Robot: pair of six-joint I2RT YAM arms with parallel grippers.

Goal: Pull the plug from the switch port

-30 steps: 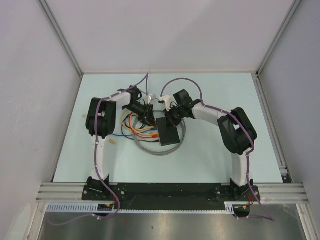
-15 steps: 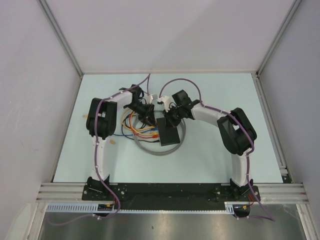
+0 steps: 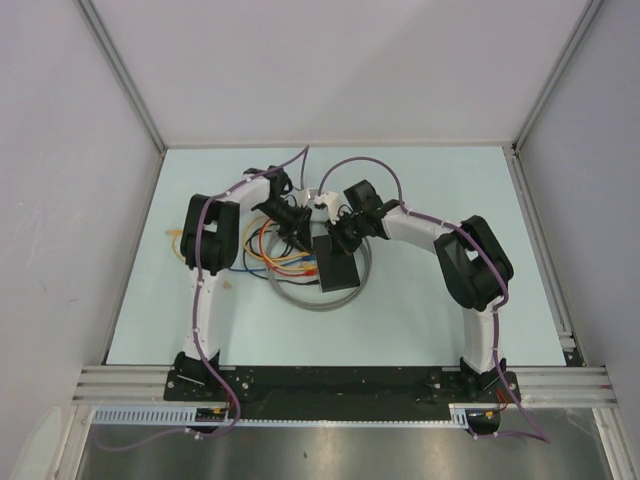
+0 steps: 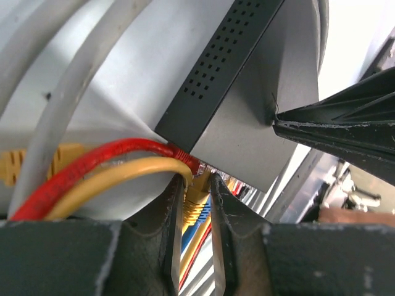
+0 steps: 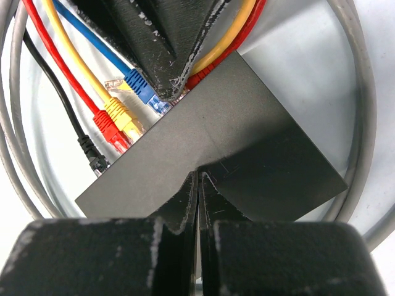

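Observation:
The switch (image 3: 337, 265) is a flat matte-black box in the middle of the table, with several coloured cables plugged into its left side. In the left wrist view my left gripper (image 4: 199, 182) is shut on a yellow plug (image 4: 196, 205) at the port face of the switch (image 4: 247, 92), next to a red cable (image 4: 111, 154). From above, the left gripper (image 3: 300, 236) sits at the switch's far left corner. My right gripper (image 5: 199, 174) is shut and empty, with its tips pressing on top of the switch (image 5: 234, 142). It also shows in the top view (image 3: 335, 238).
A grey cable loop (image 3: 310, 301) lies around the switch. Blue (image 5: 139, 83), yellow (image 5: 121, 113), red (image 5: 106, 127) and black (image 5: 92, 154) plugs sit in a row along the port side. Loose coloured cables (image 3: 262, 262) trail left.
The left arm's elbow has swung right and its wrist has shifted slightly towards the far side. The gripper stays at the switch's ports. The right arm and the switch have not moved.

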